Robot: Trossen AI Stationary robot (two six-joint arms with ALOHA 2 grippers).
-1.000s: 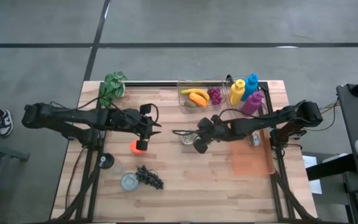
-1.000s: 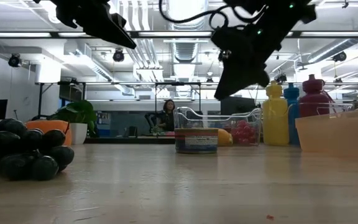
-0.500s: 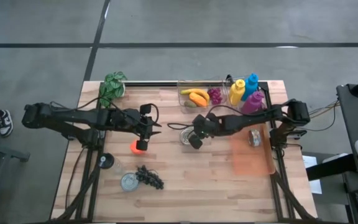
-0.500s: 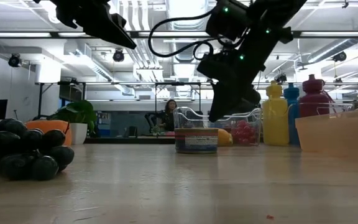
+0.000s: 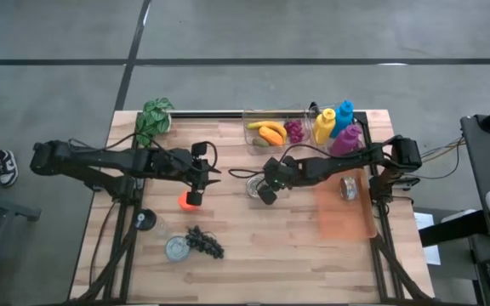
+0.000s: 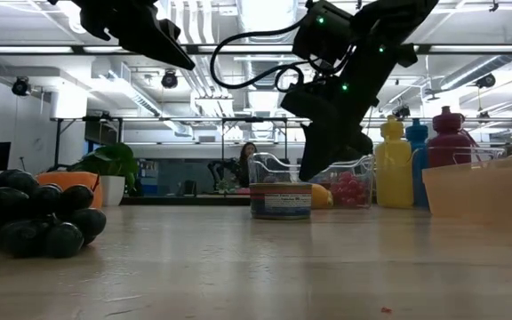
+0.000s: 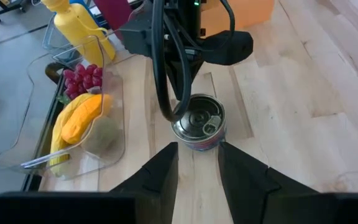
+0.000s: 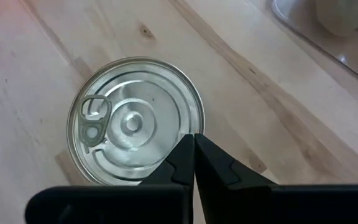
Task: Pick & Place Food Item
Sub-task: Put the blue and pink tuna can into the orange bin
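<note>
Right end effector (image 8: pixel 194 163) hangs clenched and empty just above the tin can (image 8: pixel 135 121); left end effector (image 7: pixel 197 163) parted, empty, above the counter (image 5: pixel 270 238).

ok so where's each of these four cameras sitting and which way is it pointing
High view: above the table, looking straight down; both dark arms show.
Low view: at table-top height, looking level into the room; arms hang in from above.
Left wrist view: on the left arm, facing the round silver pull-tab tin can; left pincer open.
Right wrist view: directly over that can; right pincer shut.
All four share the can.
</note>
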